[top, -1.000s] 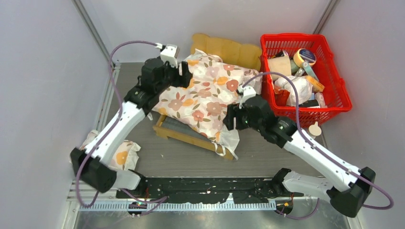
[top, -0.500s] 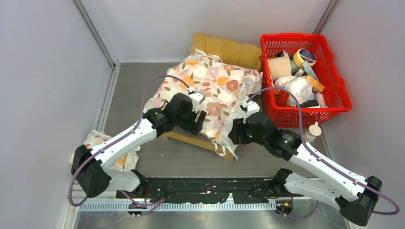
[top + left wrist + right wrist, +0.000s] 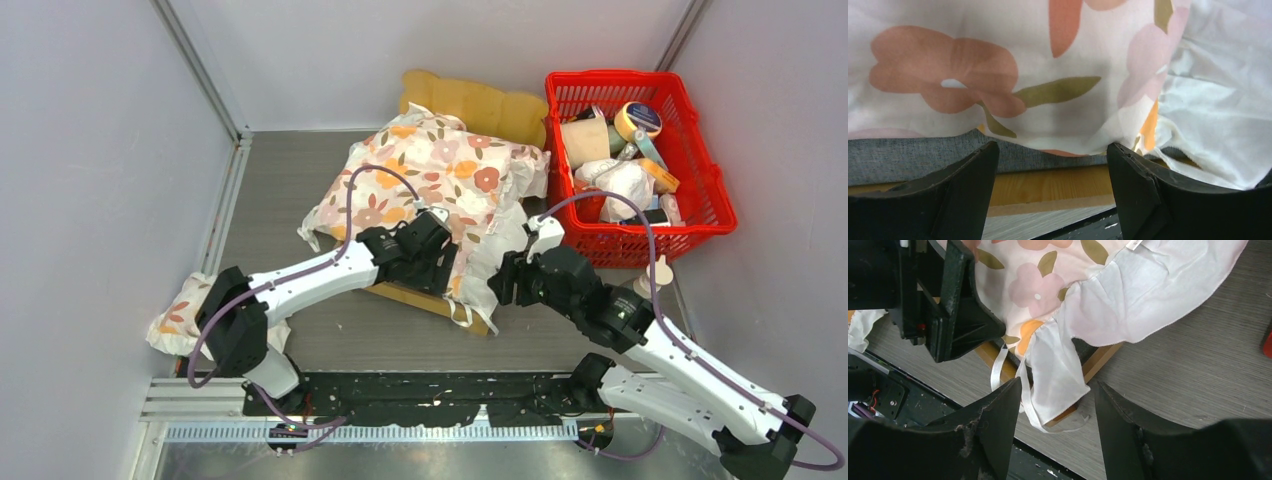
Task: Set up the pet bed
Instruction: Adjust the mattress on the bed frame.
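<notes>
The pet bed [image 3: 421, 298] lies mid-table under a white floral cushion [image 3: 430, 180]; only its near wooden rail and the scalloped headboard [image 3: 470, 100] show from above. My left gripper [image 3: 440, 262] is at the cushion's near edge. In the left wrist view it [image 3: 1053, 165] is open, with the rail [image 3: 1048, 185], a strip of grey fabric [image 3: 898, 157] and the cushion's hem [image 3: 998, 75] in front of it, nothing gripped. My right gripper [image 3: 500, 285] hovers at the bed's near right corner. Its jaws [image 3: 1058, 395] are open above the cushion's white frill [image 3: 1058, 375] and ties.
A red basket [image 3: 712, 190] full of items stands at the back right, and a small white bottle [image 3: 658, 270] is just in front of it. A small floral pillow [image 3: 185, 315] lies at the near left by the wall. Grey walls close in on both sides.
My left arm swung from the cushion's far left side round to its near edge by the bed rail, and its jaws spread wider. My right gripper shifted slightly right and nearer.
</notes>
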Controlling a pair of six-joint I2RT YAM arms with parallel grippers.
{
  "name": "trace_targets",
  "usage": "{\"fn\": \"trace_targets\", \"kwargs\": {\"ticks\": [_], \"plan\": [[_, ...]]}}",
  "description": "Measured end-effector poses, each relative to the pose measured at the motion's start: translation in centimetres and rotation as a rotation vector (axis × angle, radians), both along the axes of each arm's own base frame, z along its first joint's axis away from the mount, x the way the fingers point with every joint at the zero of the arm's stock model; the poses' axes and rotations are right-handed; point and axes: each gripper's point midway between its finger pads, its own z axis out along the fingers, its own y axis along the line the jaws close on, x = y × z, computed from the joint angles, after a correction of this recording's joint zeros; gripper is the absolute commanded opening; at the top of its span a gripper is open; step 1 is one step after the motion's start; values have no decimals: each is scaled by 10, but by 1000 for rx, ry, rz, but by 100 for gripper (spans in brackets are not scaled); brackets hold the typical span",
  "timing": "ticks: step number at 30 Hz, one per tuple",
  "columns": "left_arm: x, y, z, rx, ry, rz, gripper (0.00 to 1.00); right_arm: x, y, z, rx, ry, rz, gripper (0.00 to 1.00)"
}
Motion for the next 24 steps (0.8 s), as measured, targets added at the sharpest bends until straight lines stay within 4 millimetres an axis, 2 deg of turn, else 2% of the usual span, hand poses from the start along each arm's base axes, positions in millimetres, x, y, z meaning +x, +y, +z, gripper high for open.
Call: {"fn": "trace_targets", "kwargs": {"ticks": [2, 7, 10, 14, 16, 19, 22, 24], "plan": [[3, -1, -3, -4, 0, 39, 71, -1, -3, 2, 9, -14, -6, 62], [15, -11, -21, 1, -2, 98, 3, -4, -6, 0, 19, -23, -7, 62], [21, -14, -28, 5, -9, 102, 0, -5, -6, -5, 11, -12, -2, 62], [22, -17, -18, -23, -27, 99, 0, -10, -8, -6, 16, -10, 7, 62], [23, -19, -5, -60, -46, 95, 0, -12, -7, -4, 30, -16, 20, 62], [24, -23, 21, -125, -85, 90, 0, -16, -1, -5, 54, -14, 61, 55], [28, -28, 51, -198, -137, 86, 0, -20, 13, -10, 91, -5, 122, 48], [29, -30, 63, -229, -162, 82, 0, -21, 22, -15, 105, 9, 155, 46]]}}
